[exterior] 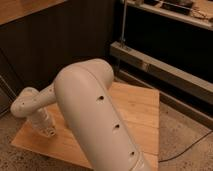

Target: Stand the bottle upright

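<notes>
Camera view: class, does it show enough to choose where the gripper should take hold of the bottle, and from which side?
No. The bottle is barely discernible in the gripper. The arm covers the middle of the wooden table, and the gripper hangs low over its left part. With its pose unclear, neither grip part nor approach side can be chosen.
</notes>
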Robot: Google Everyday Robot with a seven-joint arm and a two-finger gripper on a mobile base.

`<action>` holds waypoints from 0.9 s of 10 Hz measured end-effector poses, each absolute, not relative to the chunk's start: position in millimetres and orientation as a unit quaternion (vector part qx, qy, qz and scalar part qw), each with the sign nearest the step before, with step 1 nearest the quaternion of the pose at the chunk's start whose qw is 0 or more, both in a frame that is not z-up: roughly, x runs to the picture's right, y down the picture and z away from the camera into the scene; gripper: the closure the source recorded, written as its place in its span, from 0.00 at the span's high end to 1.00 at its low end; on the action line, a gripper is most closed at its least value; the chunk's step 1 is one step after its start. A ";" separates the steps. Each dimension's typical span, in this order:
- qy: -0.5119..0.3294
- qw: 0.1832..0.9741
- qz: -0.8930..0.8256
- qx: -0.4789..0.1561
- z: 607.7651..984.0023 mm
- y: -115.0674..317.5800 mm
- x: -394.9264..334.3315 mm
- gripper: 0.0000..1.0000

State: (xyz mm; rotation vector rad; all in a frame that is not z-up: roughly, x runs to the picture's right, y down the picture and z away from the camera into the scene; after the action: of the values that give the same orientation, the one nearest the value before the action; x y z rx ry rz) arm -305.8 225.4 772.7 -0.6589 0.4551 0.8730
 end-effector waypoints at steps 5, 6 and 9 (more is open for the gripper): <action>0.216 0.834 0.403 -0.310 761.9 217.0 -304.7 0.38; 0.215 0.834 0.401 -0.313 758.0 213.8 -304.6 0.38; 0.214 0.835 0.393 -0.319 746.1 203.6 -303.6 0.38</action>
State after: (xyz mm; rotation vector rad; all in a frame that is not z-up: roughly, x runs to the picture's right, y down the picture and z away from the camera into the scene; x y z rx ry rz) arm -303.6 203.6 746.1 -0.6758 0.4536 0.8327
